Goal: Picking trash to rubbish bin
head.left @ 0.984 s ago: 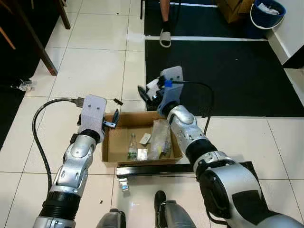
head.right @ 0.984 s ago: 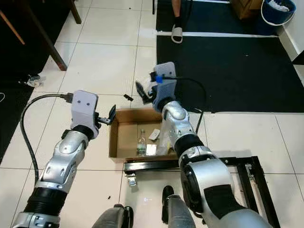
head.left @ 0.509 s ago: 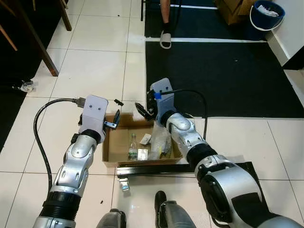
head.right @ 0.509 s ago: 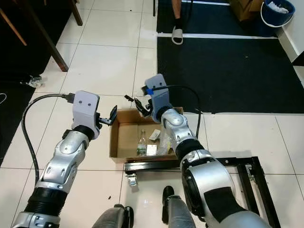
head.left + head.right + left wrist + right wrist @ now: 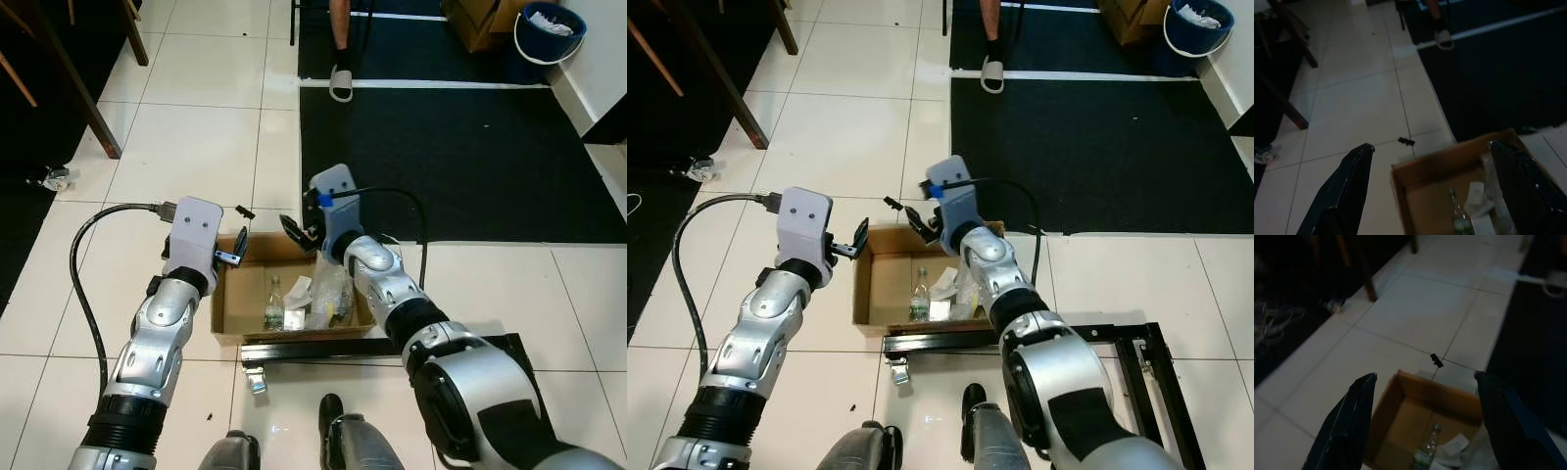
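Here, on a white tiled floor (image 5: 196, 147), a crumpled bit of clear wrapper (image 5: 51, 177) is lying far to the left beside a dark wooden leg (image 5: 83, 103). The left pincer (image 5: 235, 251) is hovering just over the left wall of an open cardboard box (image 5: 227, 304), its two black fingers (image 5: 1339, 191) standing wide apart and gripping nothing. A small black scrap (image 5: 244, 211) is lying on the tiles just beyond the box. Inside the box, a small clear bottle (image 5: 273, 303) is lying near the middle, with pale paper scraps (image 5: 299, 290) next to it and a crinkled clear plastic bag (image 5: 333, 284) piled toward the right side. The right pincer (image 5: 297, 230) is hanging above the far edge of the box, its fingers (image 5: 1349, 426) also spread wide and empty. A black metal frame (image 5: 1117, 338) is sitting on the floor in front of the box. A large black mat (image 5: 460, 147) is covering the floor to the right. At its far edge, a person's foot in a sandal (image 5: 341, 80) is resting, and a blue bucket (image 5: 549, 29) is standing in the far right corner.
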